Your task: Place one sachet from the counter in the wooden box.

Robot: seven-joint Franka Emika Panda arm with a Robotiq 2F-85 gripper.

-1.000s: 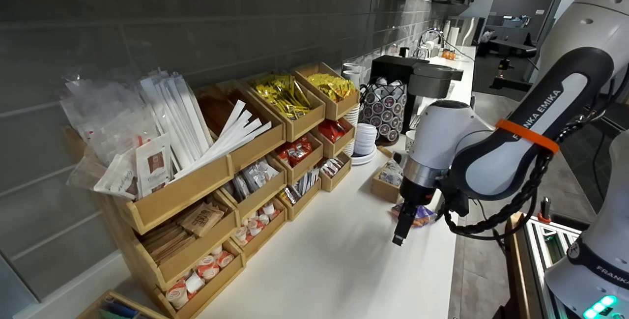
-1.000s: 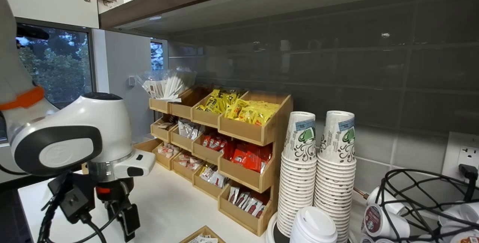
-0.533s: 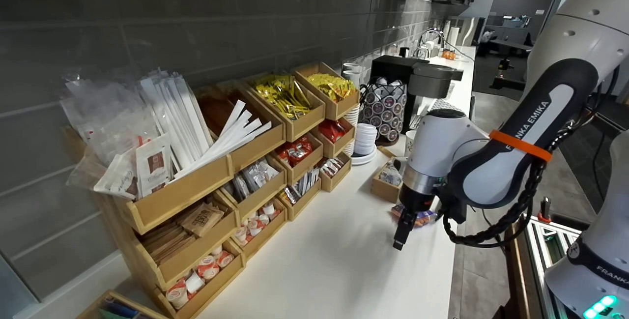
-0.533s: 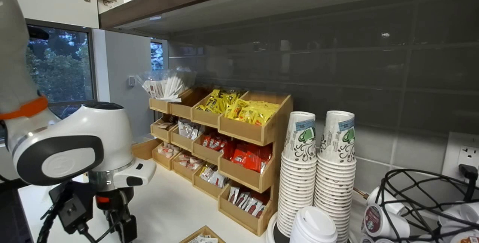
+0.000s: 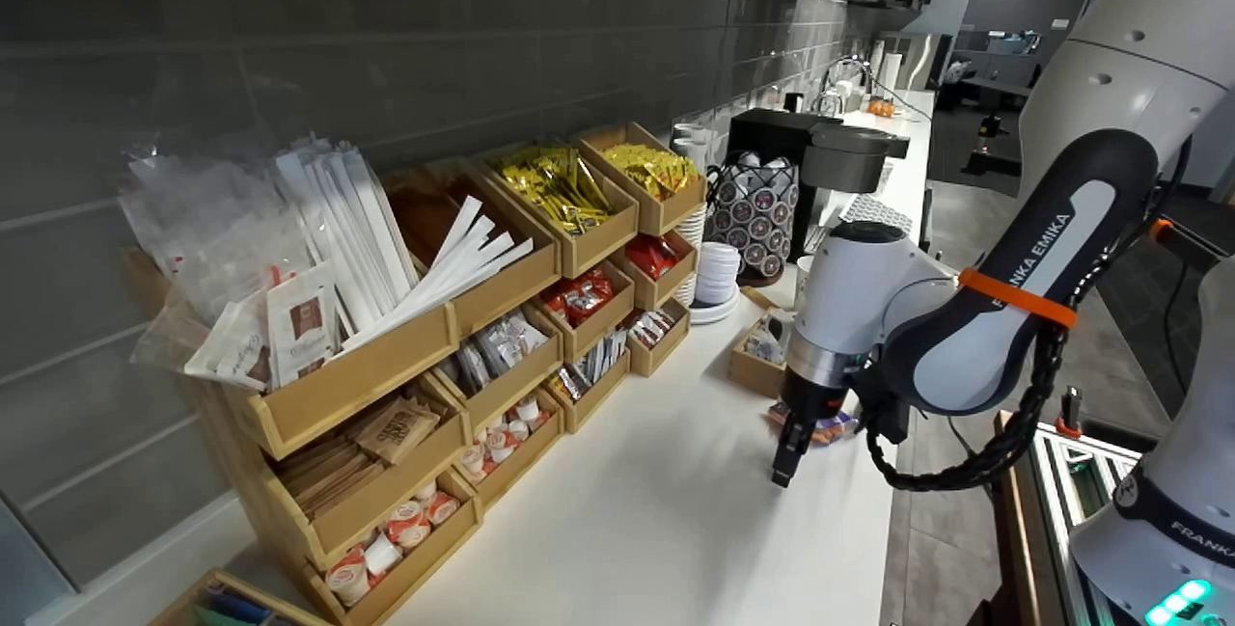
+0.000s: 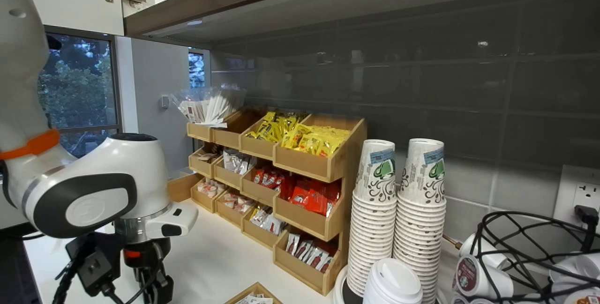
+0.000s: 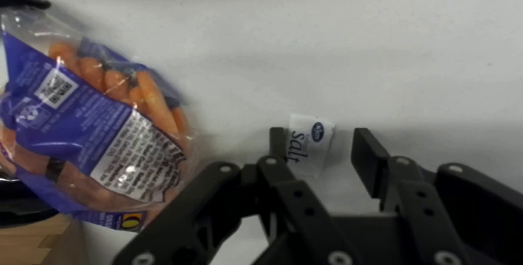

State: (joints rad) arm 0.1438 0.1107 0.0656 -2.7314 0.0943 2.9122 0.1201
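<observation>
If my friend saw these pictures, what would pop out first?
Probably the big robot arm over the white counter. Then maybe the yellow packets in the top row of the wooden rack. In the wrist view, a salt sachet shows between the jaws of the open pincer.

Your fingers point down over the surface, near its front edge, with a bag behind them; the rack lines the back edge.

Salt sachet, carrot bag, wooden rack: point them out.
Salt sachet (image 7: 310, 146): wrist view, its printed face.
Carrot bag (image 7: 87, 128): wrist view, its purple label.
Wooden rack (image 6: 300, 218): in an exterior view, a middle-tier compartment's front wall.
</observation>
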